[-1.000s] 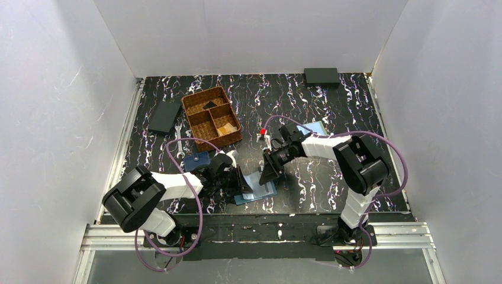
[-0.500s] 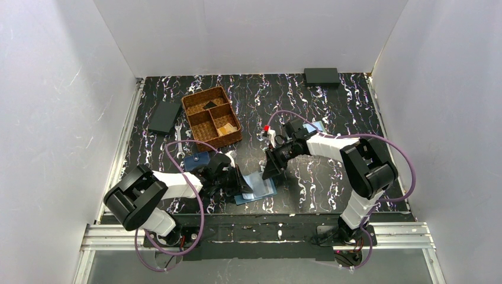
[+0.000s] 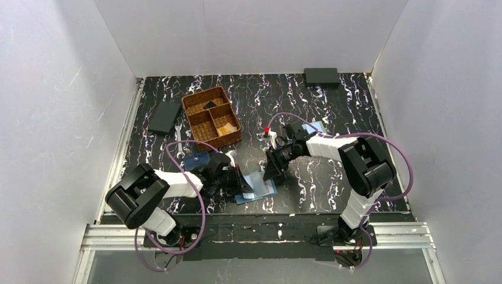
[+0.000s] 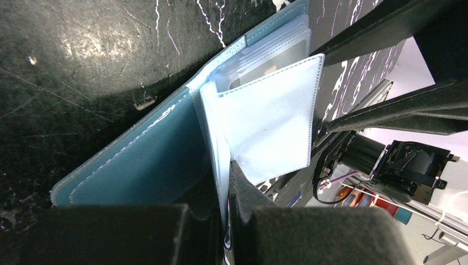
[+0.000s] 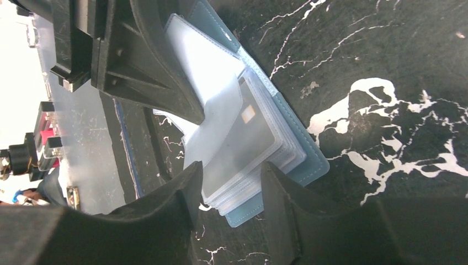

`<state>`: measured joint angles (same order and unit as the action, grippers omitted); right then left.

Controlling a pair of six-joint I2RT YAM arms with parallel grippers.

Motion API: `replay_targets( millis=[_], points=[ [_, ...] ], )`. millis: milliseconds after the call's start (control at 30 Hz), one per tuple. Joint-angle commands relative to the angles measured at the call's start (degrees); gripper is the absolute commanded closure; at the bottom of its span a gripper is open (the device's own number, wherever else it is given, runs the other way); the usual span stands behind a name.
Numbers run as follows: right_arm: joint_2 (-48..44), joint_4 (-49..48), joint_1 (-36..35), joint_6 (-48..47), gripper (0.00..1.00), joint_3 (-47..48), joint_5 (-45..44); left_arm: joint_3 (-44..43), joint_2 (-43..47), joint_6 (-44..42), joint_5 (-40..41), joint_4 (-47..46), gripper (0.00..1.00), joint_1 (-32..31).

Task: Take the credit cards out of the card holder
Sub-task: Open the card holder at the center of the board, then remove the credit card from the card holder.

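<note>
At the near edge of the surface (image 3: 319, 177), between the two arms, we found the card holder (image 3: 260, 190) lying open with its blue cover down. The left fingers (image 4: 229, 165) were closed on one clear sleeve page (image 4: 270, 121) and held it raised off the stack. We judged that this grip steadied the holder and exposed the pocket beneath. The right fingers (image 5: 232, 176) stood partly apart, holding nothing, poised over the free edge of the stack. A credit card (image 5: 243, 141) with a gold chip sat there inside the top sleeve, not yet drawn out. We judged that spread suited to pinching the card's edge.
</note>
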<state>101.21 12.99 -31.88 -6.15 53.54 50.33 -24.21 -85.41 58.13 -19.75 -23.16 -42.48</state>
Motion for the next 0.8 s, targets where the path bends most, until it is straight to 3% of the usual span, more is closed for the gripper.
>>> replay_targets(
  millis=[0, 267, 567, 767],
  points=[
    [0.73, -1.78, -0.03, 0.85, 0.53, -0.44, 5.35, 1.54, -2.98, -2.23, 5.96, 6.99, 1.00, 0.22],
    [2.16, -3.66, -0.20, 3.39, 0.57, -0.47, 9.65, 1.05, -2.34, -2.39, 5.41, 6.90, 1.00, 0.29],
    [-1.67, -2.62, 0.17, 1.72, 0.54, -0.71, -2.35, 1.66, -2.10, -1.74, 5.93, 6.90, 1.00, 0.27],
    [-0.78, -2.67, 0.19, 1.76, 0.54, -0.88, -2.14, 1.21, -2.08, -1.77, 5.82, 6.92, 1.00, 0.25]
  ],
)
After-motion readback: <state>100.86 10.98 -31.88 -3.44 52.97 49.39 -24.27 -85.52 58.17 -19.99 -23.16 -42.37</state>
